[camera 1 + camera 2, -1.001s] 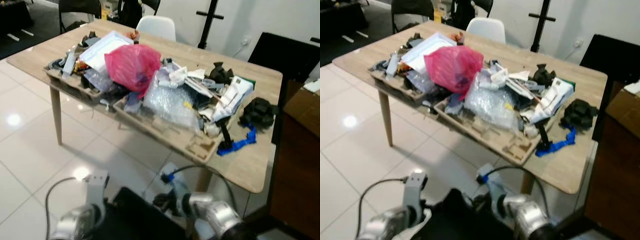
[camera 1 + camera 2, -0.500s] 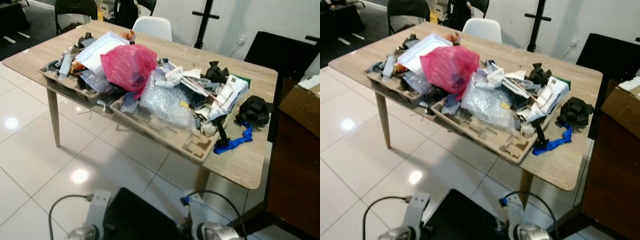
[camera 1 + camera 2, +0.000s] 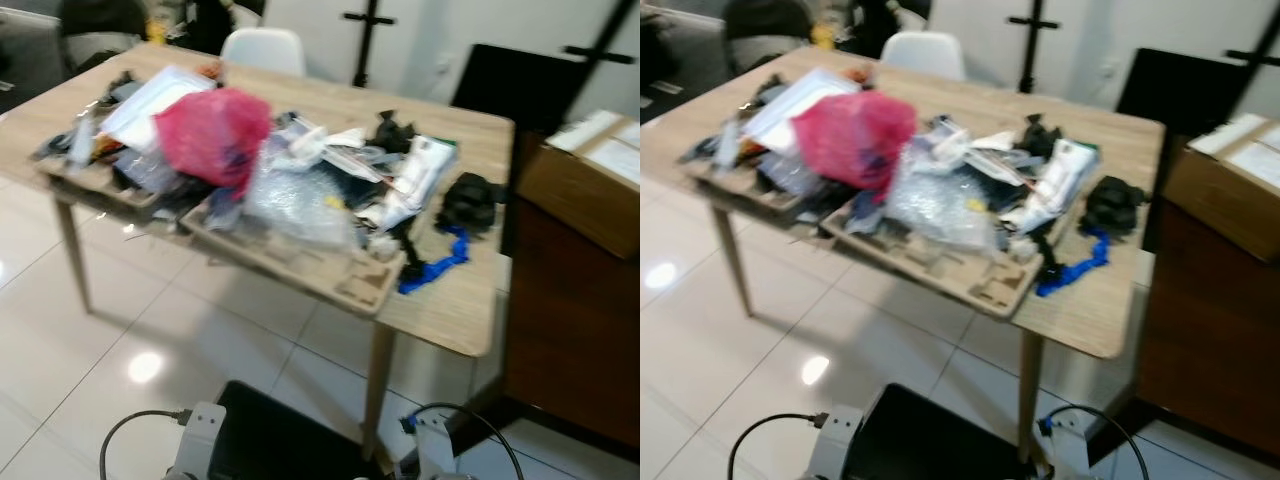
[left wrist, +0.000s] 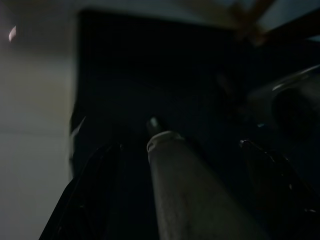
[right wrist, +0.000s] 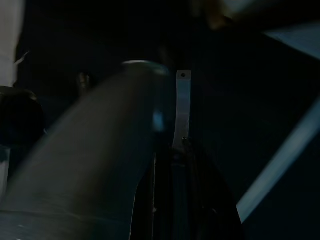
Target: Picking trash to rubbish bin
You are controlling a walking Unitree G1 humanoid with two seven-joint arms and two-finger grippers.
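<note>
Standing on white floor tiles (image 3: pixel 120 330), the wooden table (image 3: pixel 470 300) carries a heap of trash: a pink bag (image 3: pixel 212 135), bubble wrap (image 3: pixel 295 195), cardboard trays (image 3: pixel 345 280), a blue strap (image 3: pixel 432 262). A brown box (image 3: pixel 585 175) sits to its right. The left gripper (image 4: pixel 175 165) hangs low in shadow, fingers spread apart. The right gripper (image 5: pixel 182 190) is too dark; I cannot tell its jaws' state.

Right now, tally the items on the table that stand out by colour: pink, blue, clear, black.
Pink bag: 1
Blue strap: 1
Clear bubble wrap: 1
Black bundle, lying apart near the table's right edge: 1
Total: 4
The remaining heap on the cardboard trays is too blurred to count.
</note>
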